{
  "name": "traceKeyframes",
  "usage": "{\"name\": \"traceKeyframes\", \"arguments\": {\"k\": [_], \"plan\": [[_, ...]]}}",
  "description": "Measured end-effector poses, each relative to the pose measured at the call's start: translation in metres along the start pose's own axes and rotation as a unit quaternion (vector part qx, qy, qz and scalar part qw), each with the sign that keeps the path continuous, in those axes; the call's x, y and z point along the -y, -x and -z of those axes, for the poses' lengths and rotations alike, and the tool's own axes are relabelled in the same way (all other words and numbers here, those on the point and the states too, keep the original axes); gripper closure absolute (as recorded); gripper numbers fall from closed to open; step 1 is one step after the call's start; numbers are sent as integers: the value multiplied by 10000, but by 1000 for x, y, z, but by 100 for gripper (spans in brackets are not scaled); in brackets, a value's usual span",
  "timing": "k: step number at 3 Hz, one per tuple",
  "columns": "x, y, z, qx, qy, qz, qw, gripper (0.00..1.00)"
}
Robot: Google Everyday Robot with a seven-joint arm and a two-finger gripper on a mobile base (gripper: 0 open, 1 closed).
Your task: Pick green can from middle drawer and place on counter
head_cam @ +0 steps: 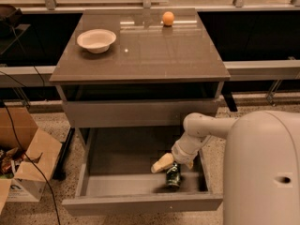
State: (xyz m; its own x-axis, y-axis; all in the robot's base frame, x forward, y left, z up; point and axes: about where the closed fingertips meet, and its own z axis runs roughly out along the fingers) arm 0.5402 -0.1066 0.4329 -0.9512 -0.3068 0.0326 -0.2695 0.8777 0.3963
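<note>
Can (173,176), dark green and cylindrical, sits in the grey drawer (117,165), touching my claw (165,165); I do not grip it yet.
</note>
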Motion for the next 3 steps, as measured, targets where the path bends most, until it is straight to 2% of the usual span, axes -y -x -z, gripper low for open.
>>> {"name": "traceKeyframes", "arguments": {"k": [1, 2, 3], "plan": [[2, 0, -32, -134, 168, -267, 9994, 19], [6, 1, -51, -229, 234, -457, 9984, 42], [10, 1, -57, -240, 207, -590, 9978, 66]]}}
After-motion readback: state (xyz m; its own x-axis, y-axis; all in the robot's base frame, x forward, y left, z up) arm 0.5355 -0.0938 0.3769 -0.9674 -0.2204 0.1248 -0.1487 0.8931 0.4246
